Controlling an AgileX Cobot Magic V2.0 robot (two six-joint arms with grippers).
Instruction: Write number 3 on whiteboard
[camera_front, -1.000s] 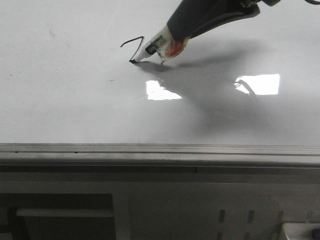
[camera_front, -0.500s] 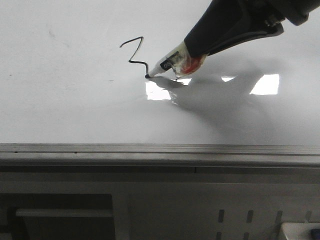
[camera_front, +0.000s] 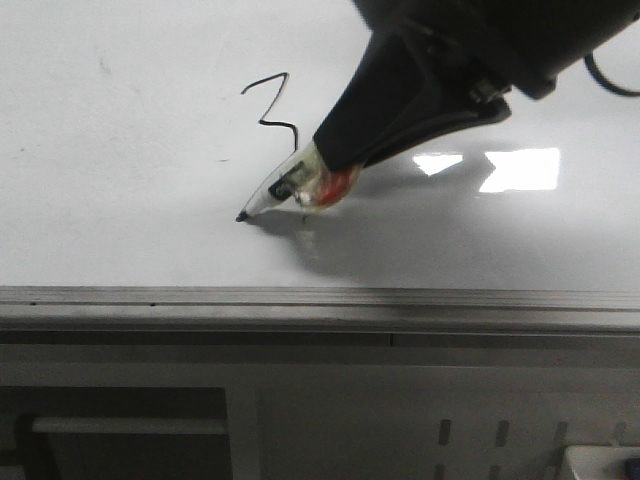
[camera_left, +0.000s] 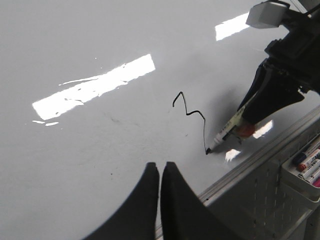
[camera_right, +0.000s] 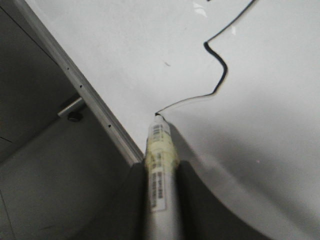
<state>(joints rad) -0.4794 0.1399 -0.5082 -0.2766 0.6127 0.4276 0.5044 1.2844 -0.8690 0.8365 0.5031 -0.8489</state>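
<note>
Whiteboard (camera_front: 120, 200) is showing you the number 3 (camera_left: 192, 117); your right pincer (camera_front: 335, 165) is gripping the marker (camera_front: 285, 190), left pincer (camera_left: 160, 172) clenched, marker tray (camera_left: 305, 172) sitting nearby.

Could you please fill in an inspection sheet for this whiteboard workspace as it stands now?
Surface: glossy white whiteboard with grey metal edge strip, bright light reflections, faint specks.
Job's things: thin black hand-drawn number 3, tail running to the tip of the white marker pen.
Clutter: nothing seen on the board.
Grippers: right gripper shut on the marker; left gripper shut, empty, off the board.
Cables: black cable behind the right arm.
Surroundings: tray of spare markers on a perforated panel.
</note>
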